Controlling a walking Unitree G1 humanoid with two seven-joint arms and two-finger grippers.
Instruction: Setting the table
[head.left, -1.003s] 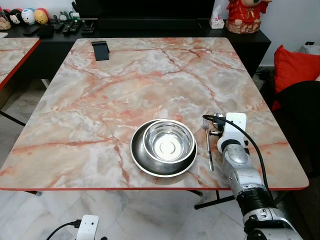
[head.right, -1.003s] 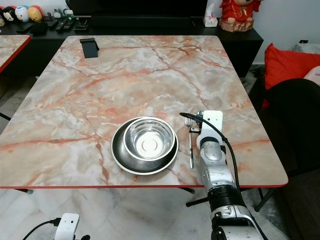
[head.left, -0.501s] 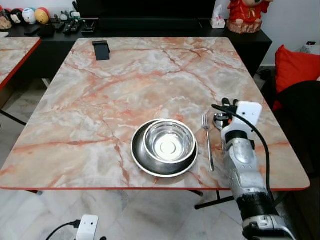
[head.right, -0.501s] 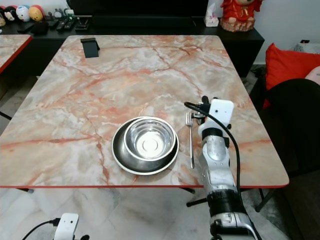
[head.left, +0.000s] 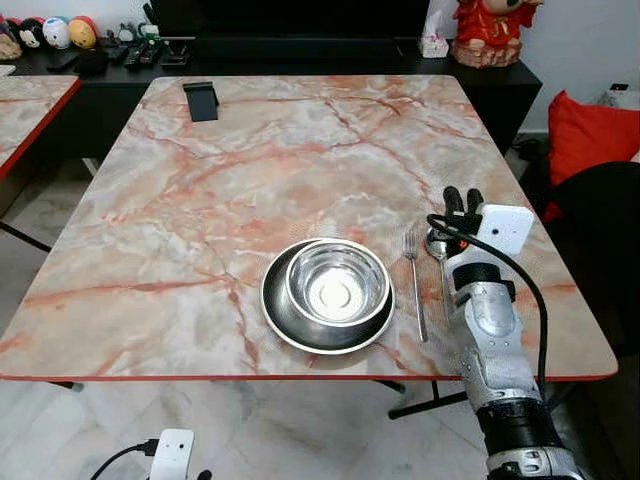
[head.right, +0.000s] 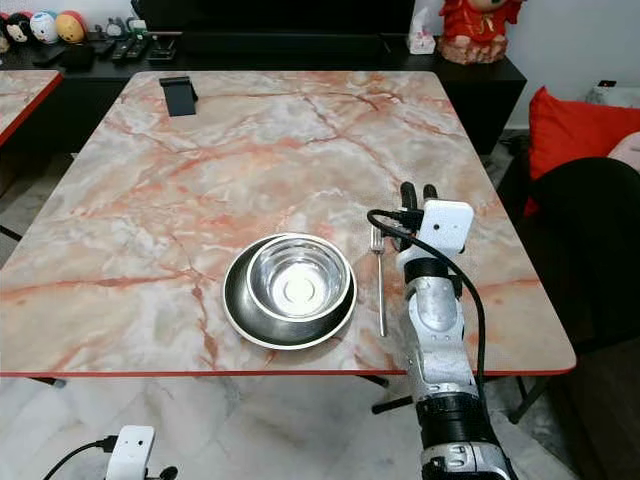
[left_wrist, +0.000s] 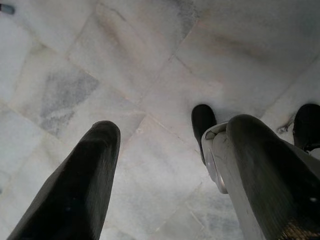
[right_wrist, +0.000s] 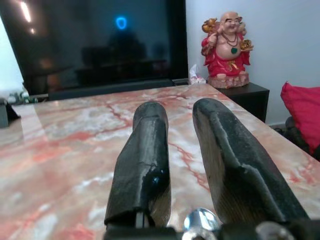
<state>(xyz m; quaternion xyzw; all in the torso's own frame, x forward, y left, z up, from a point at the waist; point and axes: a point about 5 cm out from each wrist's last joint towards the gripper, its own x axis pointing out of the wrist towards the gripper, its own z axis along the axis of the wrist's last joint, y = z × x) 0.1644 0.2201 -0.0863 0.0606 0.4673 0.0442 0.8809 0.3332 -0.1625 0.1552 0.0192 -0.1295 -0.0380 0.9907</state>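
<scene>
A steel bowl (head.left: 337, 288) sits in a dark plate (head.left: 275, 310) near the front edge of the marble table (head.left: 300, 170). Right of the plate lies a fork (head.left: 415, 285), tines pointing away from me. Just right of the fork lies a spoon (head.left: 437, 243), its handle showing along the left side of my right arm. My right gripper (head.left: 463, 196) hovers just beyond the spoon's bowl, fingers pointing across the table. In the right wrist view its fingers (right_wrist: 145, 165) stand a narrow gap apart, open and holding nothing. My left gripper (left_wrist: 172, 127) hangs open over the floor.
A black phone stand (head.left: 201, 100) is at the table's far left corner. Behind the table runs a black sideboard (head.left: 300, 45) with remotes, toys, a tissue box and a red figurine (head.left: 490, 30). A black chair (head.left: 600, 230) and a red cushion (head.left: 590, 135) are on the right.
My right gripper has shifted right and further across the table, away from the fork. The spoon's bowl now shows on the table beside the fork.
</scene>
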